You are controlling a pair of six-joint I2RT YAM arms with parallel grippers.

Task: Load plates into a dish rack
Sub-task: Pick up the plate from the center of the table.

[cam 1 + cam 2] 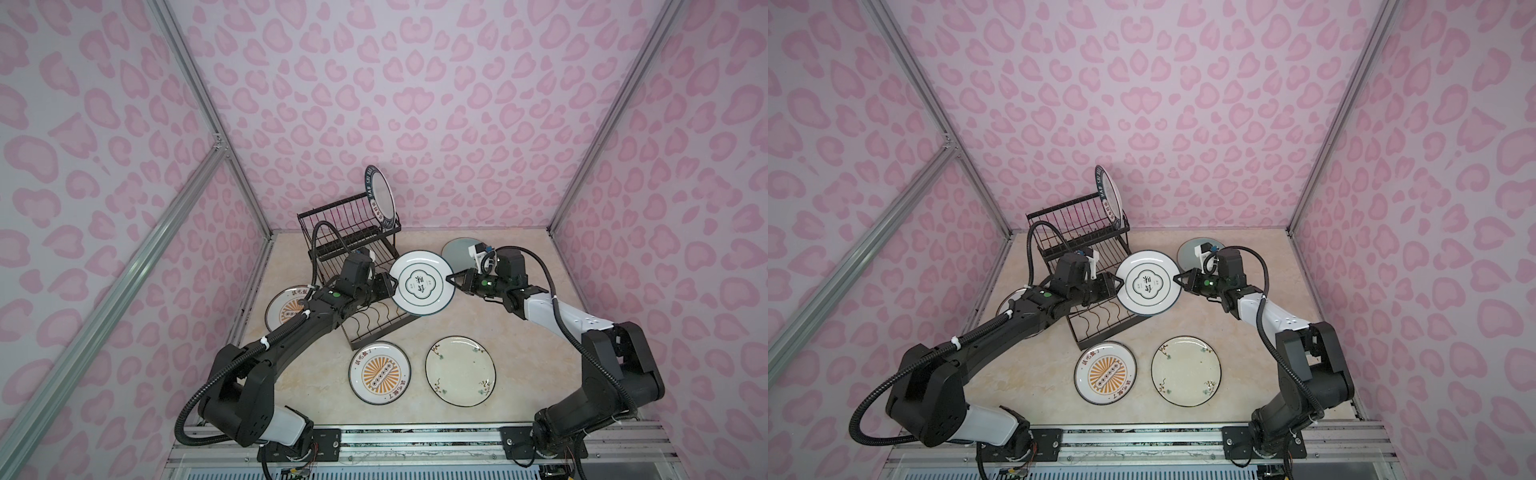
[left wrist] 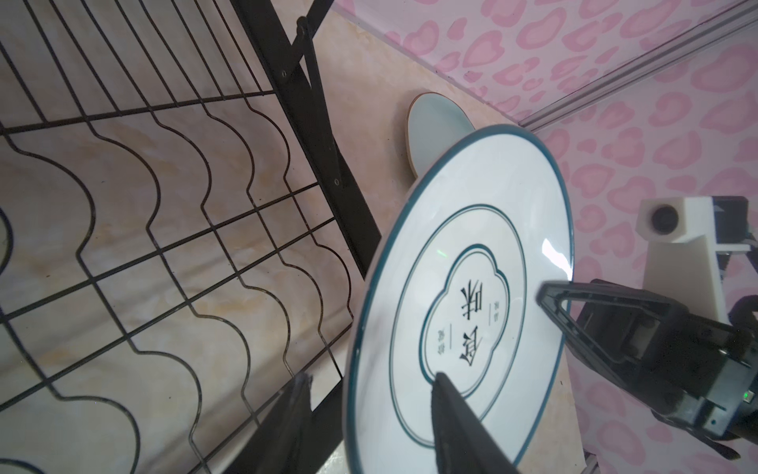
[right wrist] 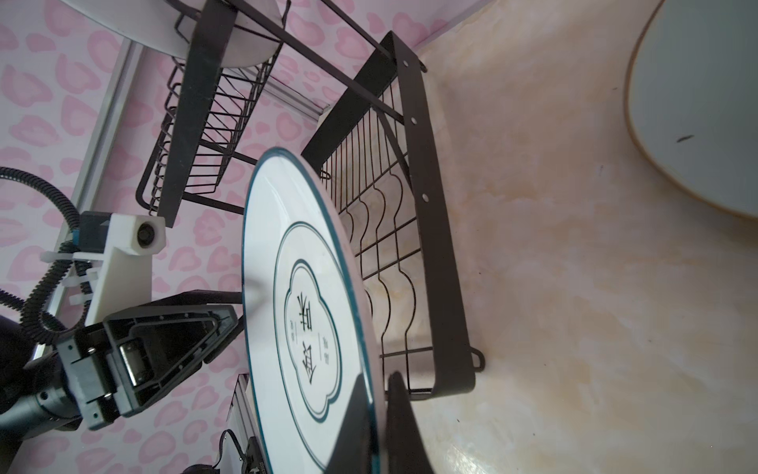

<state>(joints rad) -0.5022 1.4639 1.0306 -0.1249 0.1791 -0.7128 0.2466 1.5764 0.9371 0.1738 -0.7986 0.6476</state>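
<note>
The right gripper (image 1: 450, 277) pinches the emblem plate (image 1: 422, 286) by its rim. The left gripper (image 1: 392, 286) (jaws apart) straddles the opposite rim, with the dish rack (image 2: 328, 164) just below.

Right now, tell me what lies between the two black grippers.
The round white ceramic plate with the teal quatrefoil emblem, in both top views: the right gripper pinches one rim, the left gripper straddles the opposite rim.

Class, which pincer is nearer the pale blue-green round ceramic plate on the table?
Right. The right pincer grips the round white emblem plate beside the blue-green plate; the left pincer straddles the emblem plate's farther rim.
</note>
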